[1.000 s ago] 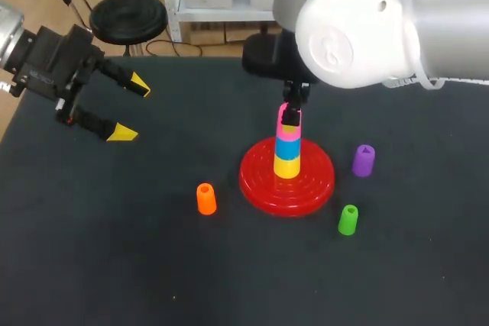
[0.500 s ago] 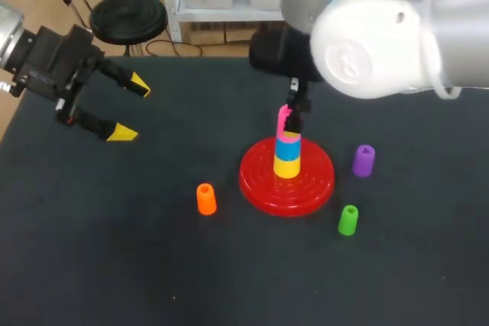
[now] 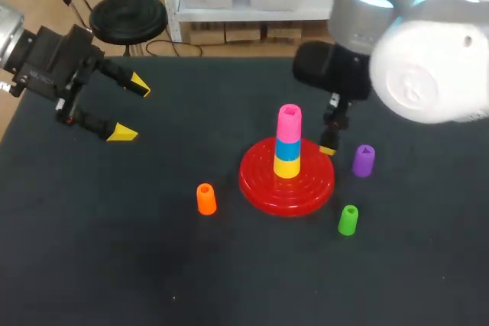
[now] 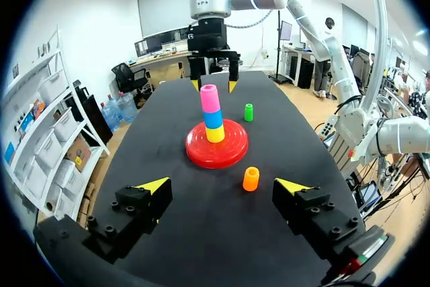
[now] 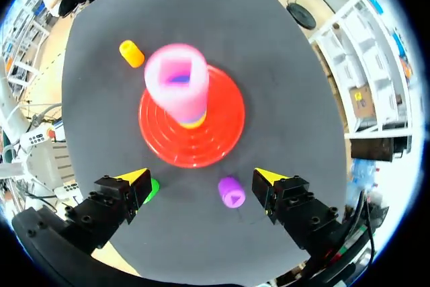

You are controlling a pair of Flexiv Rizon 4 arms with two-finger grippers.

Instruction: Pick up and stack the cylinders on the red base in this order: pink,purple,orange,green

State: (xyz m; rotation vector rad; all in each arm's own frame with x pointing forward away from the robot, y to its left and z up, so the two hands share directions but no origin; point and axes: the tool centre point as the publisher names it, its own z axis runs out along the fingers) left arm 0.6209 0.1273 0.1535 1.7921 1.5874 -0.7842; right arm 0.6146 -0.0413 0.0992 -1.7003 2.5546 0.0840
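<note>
My right hand (image 5: 201, 178) hangs with its two fingers apart and nothing between them, above the tabletop (image 3: 114, 250), just beside the rim of the red base (image 3: 256, 181) on its right side. The pink cylinder (image 3: 289, 120) is not in this hand: it sits on top of the stack in the middle of the base, ahead of my right hand in the right wrist view. Under it is a blue cylinder (image 3: 288, 149), and under that a yellow cylinder (image 3: 287, 166), which stands on the base itself. The purple cylinder (image 5: 232, 192) stands on the tabletop below the gap between my right fingers, nearer to one of them and touching neither. The green cylinder (image 3: 348, 220) stands on the tabletop near the front right of the base, apart from it; in the right wrist view it is just beside my other right finger and partly hidden by it. The orange cylinder (image 3: 205, 198) stands near the left side of the base, not touching it. My left hand (image 3: 131, 109) is over the far left of the tabletop, well apart from all cylinders, with its fingers wide apart and holding nothing.
</note>
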